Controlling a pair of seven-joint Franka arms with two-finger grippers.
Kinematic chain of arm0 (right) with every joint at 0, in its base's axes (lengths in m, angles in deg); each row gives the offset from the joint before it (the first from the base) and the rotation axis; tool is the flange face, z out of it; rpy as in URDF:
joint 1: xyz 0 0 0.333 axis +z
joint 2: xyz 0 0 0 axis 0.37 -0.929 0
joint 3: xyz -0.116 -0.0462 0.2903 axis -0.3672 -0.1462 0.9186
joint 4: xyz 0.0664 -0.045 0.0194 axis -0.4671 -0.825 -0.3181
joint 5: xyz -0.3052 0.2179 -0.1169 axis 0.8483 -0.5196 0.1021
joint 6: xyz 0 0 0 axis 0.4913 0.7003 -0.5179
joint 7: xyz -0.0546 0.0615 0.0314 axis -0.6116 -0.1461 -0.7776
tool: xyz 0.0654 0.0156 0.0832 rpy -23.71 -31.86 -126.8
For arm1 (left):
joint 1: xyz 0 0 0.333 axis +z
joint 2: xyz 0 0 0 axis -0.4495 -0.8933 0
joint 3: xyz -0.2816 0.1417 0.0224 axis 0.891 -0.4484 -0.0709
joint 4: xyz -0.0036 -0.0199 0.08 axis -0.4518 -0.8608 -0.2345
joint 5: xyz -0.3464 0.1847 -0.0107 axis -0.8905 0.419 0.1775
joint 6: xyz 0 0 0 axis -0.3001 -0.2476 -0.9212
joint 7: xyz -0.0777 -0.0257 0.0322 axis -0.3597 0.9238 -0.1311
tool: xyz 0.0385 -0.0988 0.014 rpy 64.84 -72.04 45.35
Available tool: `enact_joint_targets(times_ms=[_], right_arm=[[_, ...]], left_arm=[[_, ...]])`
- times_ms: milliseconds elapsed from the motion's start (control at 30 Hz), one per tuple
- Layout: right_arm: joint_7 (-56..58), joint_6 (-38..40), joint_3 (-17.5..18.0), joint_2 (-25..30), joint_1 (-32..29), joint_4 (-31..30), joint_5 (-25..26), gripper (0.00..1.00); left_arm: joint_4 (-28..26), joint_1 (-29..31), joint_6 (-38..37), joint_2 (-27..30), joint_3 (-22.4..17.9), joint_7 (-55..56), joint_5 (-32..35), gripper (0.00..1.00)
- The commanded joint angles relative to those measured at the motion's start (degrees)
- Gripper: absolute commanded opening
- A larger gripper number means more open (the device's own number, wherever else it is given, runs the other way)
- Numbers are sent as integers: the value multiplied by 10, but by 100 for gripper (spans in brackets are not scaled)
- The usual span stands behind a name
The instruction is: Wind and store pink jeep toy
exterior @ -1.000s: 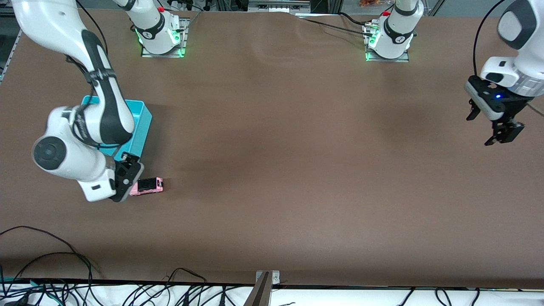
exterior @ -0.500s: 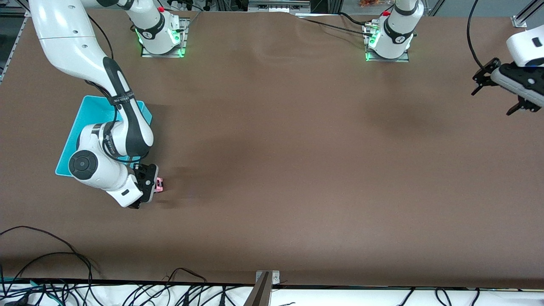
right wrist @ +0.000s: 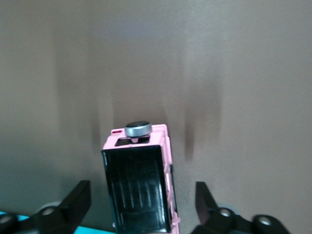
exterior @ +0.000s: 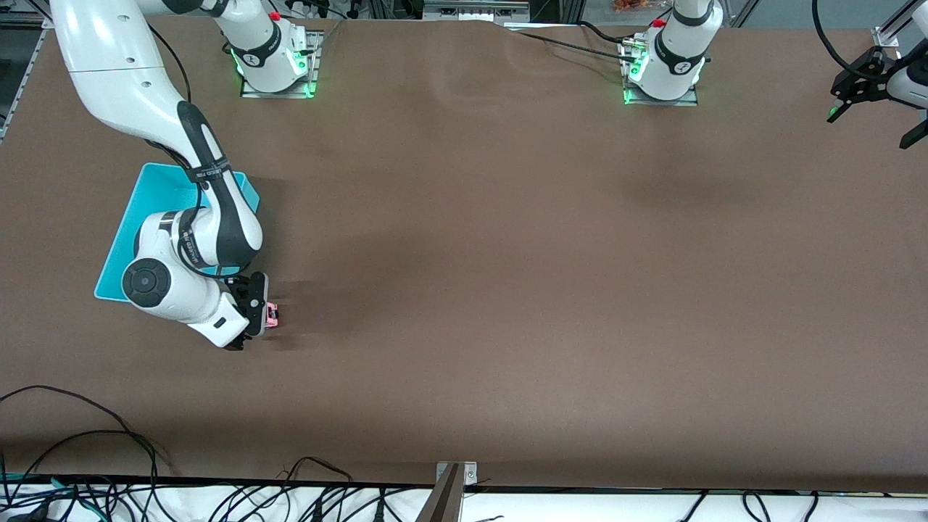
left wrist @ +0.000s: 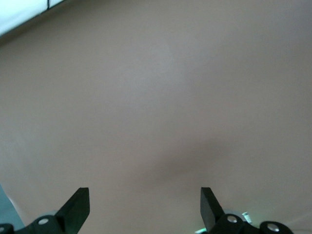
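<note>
The pink jeep toy [exterior: 272,314] stands on the brown table just nearer the front camera than the turquoise bin [exterior: 148,194]. In the right wrist view the pink jeep toy [right wrist: 139,185] shows its black roof and a grey spare wheel. My right gripper [exterior: 258,319] is low over it and open. My right gripper [right wrist: 141,195] has one finger on each side of the body, with a gap to the toy on both sides. My left gripper [exterior: 873,119] hangs open and empty in the air at the left arm's end of the table. In the left wrist view, my left gripper [left wrist: 144,195] has only bare table below it.
The two arm bases [exterior: 272,61] [exterior: 663,69] stand along the table's edge farthest from the front camera. Loose black cables [exterior: 109,449] and a metal bracket [exterior: 451,475] lie at the front edge. The right arm's elbow hangs over part of the bin.
My right gripper has swung over the jeep and come down around it, and its fingers have begun to narrow. My left gripper has lifted and drawn away toward the table's corner.
</note>
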State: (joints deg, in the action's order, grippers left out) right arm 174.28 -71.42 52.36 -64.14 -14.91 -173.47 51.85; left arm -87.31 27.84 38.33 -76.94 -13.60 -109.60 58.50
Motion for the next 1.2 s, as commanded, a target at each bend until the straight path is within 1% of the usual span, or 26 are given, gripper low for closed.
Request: enact_joint_targets(times_ms=[0,33,133,333,467,600,733,867,967,1100,1167], right_arm=[[12,-4,1,11,0,-15,6,9],[8,-4,1,11,0,-14,6,0],[2,-4,1,11,2,-10,5,0],[0,4,5,24,22,4,3,0],[-8,33,3,28,33,42,3,0],[-8,59,3,31,33,69,0,0],[-8,113,0,46,28,98,-2,0],[-8,166,-10,80,25,111,-2,0],[-7,207,-25,111,23,107,-2,0],[-8,286,-49,146,22,100,-2,0],[-6,301,-60,173,22,81,-2,0]], left_arm=[[48,-7,-32,-36,29,134,14,100],[48,-8,-34,-36,35,159,15,100],[49,-13,-36,-36,47,206,15,100],[53,-17,-36,-38,49,212,14,100],[56,-18,-36,-47,57,213,15,100],[56,-18,-36,-61,56,216,10,100],[72,-9,-36,-68,46,216,-6,100],[80,10,-36,-77,35,217,-45,100],[80,16,-36,-78,36,218,-46,100],[80,-2,-36,-78,33,218,-39,100],[80,-7,-37,-78,26,218,-39,100]])
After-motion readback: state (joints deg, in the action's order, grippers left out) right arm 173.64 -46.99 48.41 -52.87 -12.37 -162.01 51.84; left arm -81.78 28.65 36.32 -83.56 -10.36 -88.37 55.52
